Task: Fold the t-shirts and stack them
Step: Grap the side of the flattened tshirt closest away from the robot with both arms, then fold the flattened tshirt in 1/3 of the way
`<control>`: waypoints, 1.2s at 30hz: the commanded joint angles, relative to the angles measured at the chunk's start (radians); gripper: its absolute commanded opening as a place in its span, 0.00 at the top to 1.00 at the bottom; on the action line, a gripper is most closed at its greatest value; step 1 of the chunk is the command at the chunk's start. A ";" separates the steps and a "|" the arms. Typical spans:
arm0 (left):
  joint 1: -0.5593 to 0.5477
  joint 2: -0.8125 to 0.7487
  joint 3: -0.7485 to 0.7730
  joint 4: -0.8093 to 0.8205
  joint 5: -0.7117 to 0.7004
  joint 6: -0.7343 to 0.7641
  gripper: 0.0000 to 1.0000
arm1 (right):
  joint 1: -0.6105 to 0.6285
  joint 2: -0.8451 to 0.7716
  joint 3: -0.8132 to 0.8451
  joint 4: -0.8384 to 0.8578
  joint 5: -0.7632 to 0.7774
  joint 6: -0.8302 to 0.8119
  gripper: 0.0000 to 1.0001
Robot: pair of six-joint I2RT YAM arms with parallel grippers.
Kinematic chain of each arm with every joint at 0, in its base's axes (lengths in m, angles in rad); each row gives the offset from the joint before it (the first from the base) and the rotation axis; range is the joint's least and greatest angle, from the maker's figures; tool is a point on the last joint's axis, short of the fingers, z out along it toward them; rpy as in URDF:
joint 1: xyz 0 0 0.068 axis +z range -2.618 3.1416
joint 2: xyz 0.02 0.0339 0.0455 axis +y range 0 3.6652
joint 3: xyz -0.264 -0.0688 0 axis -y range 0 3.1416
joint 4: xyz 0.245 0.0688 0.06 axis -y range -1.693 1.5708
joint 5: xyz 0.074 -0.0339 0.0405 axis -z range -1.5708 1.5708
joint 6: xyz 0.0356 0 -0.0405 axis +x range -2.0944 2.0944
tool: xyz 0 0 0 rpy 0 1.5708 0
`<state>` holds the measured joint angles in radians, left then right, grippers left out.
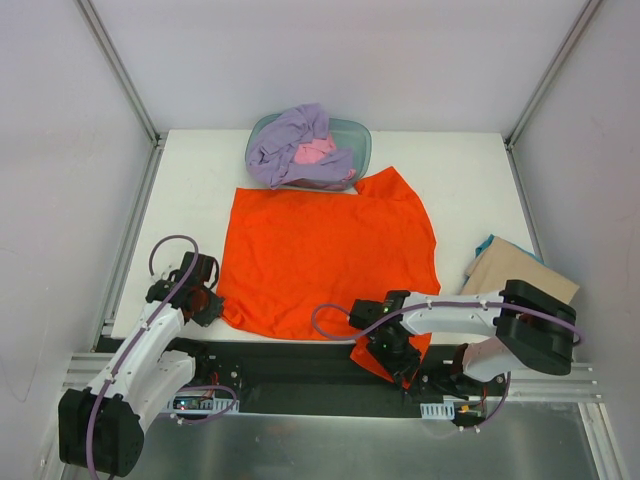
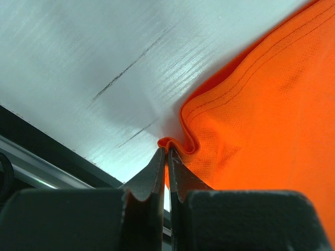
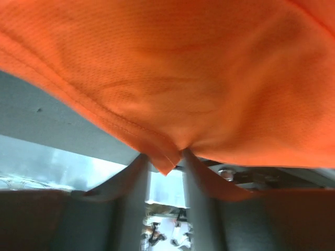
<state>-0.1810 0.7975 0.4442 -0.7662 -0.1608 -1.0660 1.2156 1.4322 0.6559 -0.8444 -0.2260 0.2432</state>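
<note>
**Bimanual grasp of the near hem before a fold.** A bright orange-red cloth t-shirt [image 1: 325, 250] is spread flat at the middle of the white worktop [image 1: 470, 190]. Its near right corner is drawn over the near edge. The left arm's [image 1: 150, 345] jaws are pressed together on a small ruck of the stitched hem [image 2: 180, 144] at the near left corner. The right arm's [image 1: 460, 312] jaws are still closing on a bunch of the hem [image 3: 166, 159] at the near right corner.

A lavender-purple t-shirt [image 1: 290, 140] and a pink t-shirt [image 1: 318, 152] are heaped in a translucent teal plastic tub [image 1: 362, 135] touching the far edge of the orange-red one. A tan cardboard sheet [image 1: 520, 270] lies to the right.

The step is judged to be folding the near hem over. Both corners are best raised together and level, with the hem kept taut between them. The hem is then carried away from the arms and laid down short of the tub, so that no crease is dragged in.
</note>
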 commanded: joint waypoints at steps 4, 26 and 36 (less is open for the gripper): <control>0.008 0.002 0.008 -0.002 0.013 0.006 1.00 | 0.007 -0.001 0.027 -0.063 0.106 0.038 0.99; 0.008 0.054 0.174 0.053 0.014 -0.011 1.00 | -0.386 -0.110 0.493 -0.197 0.500 -0.216 0.99; 0.008 0.190 0.261 0.096 -0.042 -0.038 1.00 | -0.514 0.003 0.617 -0.078 0.565 -0.229 0.99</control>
<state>-0.1810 0.9573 0.6468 -0.6910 -0.1368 -1.0889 0.7380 1.4063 1.2030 -0.9691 0.3050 0.0402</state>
